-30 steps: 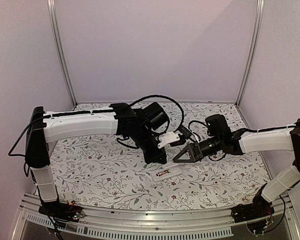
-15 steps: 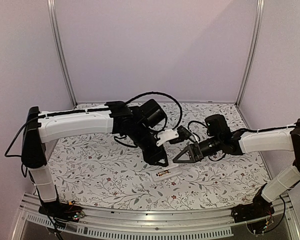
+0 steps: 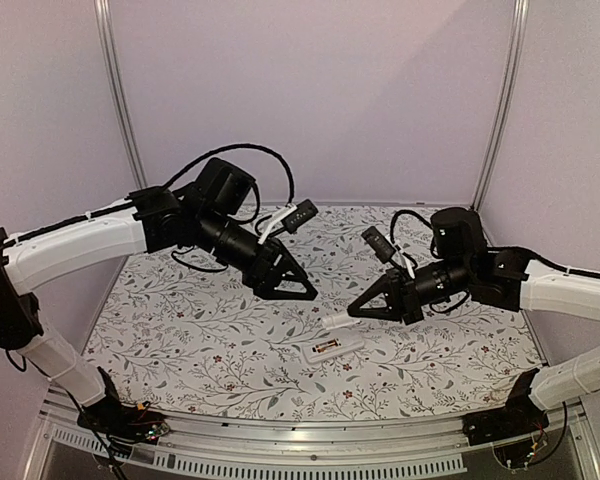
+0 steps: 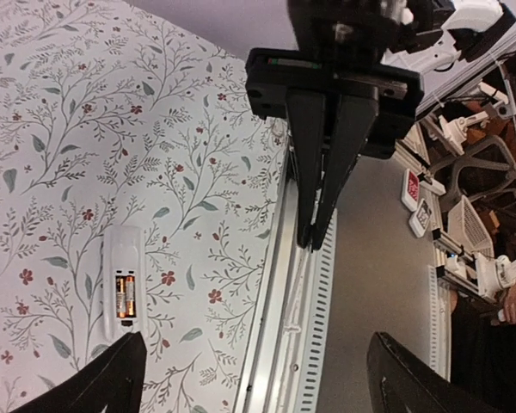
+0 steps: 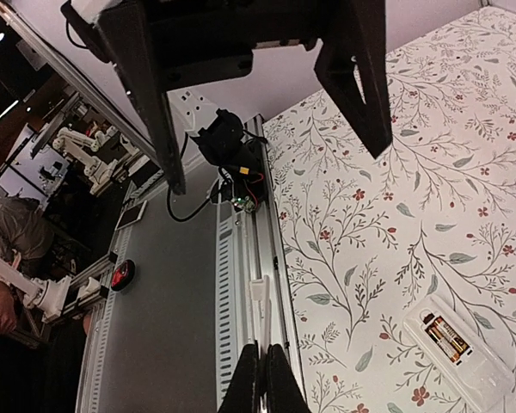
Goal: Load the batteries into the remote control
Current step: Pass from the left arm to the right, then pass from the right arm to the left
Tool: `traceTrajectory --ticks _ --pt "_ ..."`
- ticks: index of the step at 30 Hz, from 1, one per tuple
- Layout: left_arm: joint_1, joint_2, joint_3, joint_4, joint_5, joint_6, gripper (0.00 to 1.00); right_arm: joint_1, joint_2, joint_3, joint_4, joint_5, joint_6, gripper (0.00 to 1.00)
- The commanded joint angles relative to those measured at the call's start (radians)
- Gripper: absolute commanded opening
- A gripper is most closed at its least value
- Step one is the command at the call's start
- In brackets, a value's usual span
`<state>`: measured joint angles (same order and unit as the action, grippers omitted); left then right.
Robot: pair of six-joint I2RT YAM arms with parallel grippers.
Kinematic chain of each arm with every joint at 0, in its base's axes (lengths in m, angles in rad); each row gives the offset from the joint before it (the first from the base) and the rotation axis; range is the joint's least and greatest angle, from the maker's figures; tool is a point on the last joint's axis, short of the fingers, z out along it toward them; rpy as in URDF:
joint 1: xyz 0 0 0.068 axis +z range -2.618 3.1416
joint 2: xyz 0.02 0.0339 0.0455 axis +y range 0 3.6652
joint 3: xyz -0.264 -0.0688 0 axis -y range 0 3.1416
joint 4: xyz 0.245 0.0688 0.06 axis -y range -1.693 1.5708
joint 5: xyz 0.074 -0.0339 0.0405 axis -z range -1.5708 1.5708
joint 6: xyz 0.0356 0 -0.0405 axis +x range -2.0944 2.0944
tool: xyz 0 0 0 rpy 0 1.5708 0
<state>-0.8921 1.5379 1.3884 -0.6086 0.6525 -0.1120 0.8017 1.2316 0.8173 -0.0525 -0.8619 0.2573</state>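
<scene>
The remote control (image 3: 335, 348) lies back up on the flowered cloth, and the batteries (image 3: 327, 347) sit side by side in its open recess. The left wrist view shows the remote control (image 4: 119, 258) with the batteries (image 4: 125, 297) near my left gripper's fingertip (image 4: 112, 379). My left gripper (image 3: 295, 292) hangs open and holds nothing, up and left of the remote. My right gripper (image 3: 353, 311) is shut on a thin white cover piece (image 3: 337, 321), just above the remote's right end. The right wrist view shows that cover piece (image 5: 258, 310) edge-on in my right gripper (image 5: 261, 366).
The metal rail (image 3: 310, 440) runs along the table's near edge, below the remote. White walls and corner posts (image 3: 120, 110) close in the back and sides. Cables (image 3: 270, 160) loop off both wrists.
My left gripper opened, let go of the white cover piece, and drew back up and to the left. My right gripper shut on that piece and rose higher above the table.
</scene>
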Motion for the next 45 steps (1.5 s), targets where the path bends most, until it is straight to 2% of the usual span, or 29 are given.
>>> traceTrajectory --ticks 1,4,11,14,19,29,40,45 --pt "0.028 -0.021 -0.083 0.153 0.24 -0.22 0.88 0.095 -0.08 0.056 -0.162 0.199 -0.207 0.0" --pt "0.027 -0.029 -0.137 0.209 0.373 -0.287 0.78 0.138 -0.121 0.083 -0.203 0.265 -0.296 0.0" --pt "0.008 -0.073 -0.267 0.458 0.519 -0.465 0.73 0.201 -0.146 0.161 -0.282 0.293 -0.375 0.0" --pt "-0.019 -0.068 -0.278 0.525 0.542 -0.512 0.72 0.232 -0.134 0.198 -0.317 0.305 -0.411 0.0" --pt "-0.05 -0.041 -0.256 0.531 0.554 -0.526 0.69 0.277 -0.12 0.252 -0.352 0.326 -0.447 0.0" --pt "-0.105 -0.023 -0.256 0.69 0.6 -0.628 0.53 0.34 -0.095 0.286 -0.373 0.39 -0.499 0.0" --pt "-0.113 0.02 -0.247 0.633 0.59 -0.614 0.56 0.359 -0.099 0.311 -0.388 0.397 -0.519 0.0" --pt "-0.119 0.018 -0.24 0.628 0.628 -0.608 0.49 0.363 -0.099 0.311 -0.405 0.407 -0.541 0.0"
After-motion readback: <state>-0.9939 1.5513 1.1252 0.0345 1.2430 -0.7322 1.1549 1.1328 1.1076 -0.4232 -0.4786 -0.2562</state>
